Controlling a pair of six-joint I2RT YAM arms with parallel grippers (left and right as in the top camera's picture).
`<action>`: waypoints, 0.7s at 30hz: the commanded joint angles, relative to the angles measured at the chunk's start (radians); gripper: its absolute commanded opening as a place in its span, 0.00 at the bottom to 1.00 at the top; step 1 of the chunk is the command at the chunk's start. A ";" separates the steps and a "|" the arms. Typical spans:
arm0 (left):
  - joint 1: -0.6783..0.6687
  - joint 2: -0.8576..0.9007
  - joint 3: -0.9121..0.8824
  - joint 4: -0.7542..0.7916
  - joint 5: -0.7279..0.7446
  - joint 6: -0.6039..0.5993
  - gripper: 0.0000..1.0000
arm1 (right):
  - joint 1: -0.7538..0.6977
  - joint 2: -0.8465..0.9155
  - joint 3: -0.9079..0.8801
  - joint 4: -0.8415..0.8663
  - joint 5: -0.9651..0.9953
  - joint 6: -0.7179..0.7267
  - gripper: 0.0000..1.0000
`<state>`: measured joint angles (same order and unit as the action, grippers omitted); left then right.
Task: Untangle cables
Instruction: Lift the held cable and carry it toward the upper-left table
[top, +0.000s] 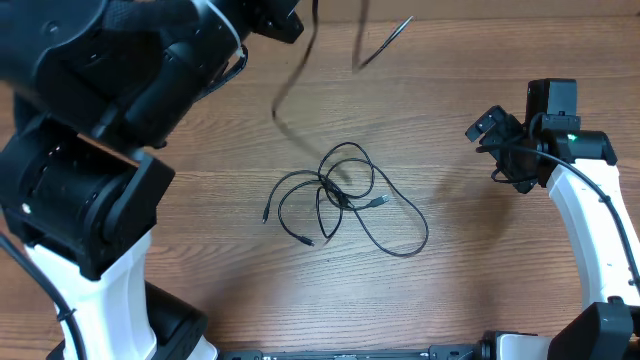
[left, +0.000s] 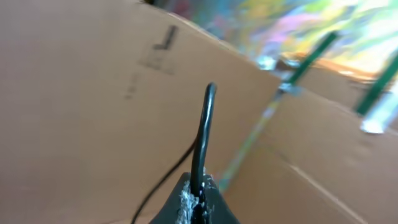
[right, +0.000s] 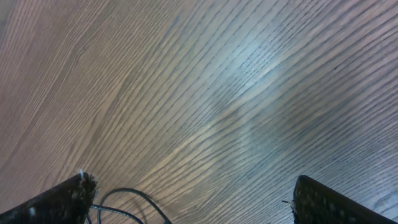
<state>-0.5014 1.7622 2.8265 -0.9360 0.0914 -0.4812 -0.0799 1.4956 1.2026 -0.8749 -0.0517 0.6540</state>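
A tangle of thin black cables (top: 345, 200) lies on the wooden table (top: 480, 270) near the middle, with small plugs at its loose ends. My left gripper (left: 198, 194) is raised high and shut on one black cable (left: 203, 134), which sticks up past the fingertips. In the overhead view that lifted cable (top: 292, 82) hangs blurred from the left gripper (top: 280, 18) at the top, with a free end (top: 385, 45) to the right. My right gripper (top: 497, 150) stands open to the right of the tangle, holding nothing. In the right wrist view a cable loop (right: 127, 200) lies by the left finger (right: 62, 200).
The bulky left arm (top: 90, 150) fills the left side of the overhead view. The right arm (top: 590, 230) runs along the right edge. The left wrist camera faces cardboard boxes (left: 93, 93) beyond the table.
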 joint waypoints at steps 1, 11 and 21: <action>0.005 0.034 0.003 -0.025 -0.185 0.110 0.04 | -0.006 -0.014 0.001 0.005 0.009 -0.001 1.00; 0.111 0.169 0.003 -0.011 -0.203 0.153 0.04 | -0.006 -0.014 0.001 0.005 0.009 -0.001 1.00; 0.341 0.262 0.003 -0.052 -0.185 0.129 0.04 | -0.006 -0.014 0.001 0.005 0.009 -0.001 1.00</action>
<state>-0.2276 2.0071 2.8239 -0.9718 -0.0910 -0.3561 -0.0799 1.4956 1.2022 -0.8749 -0.0521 0.6544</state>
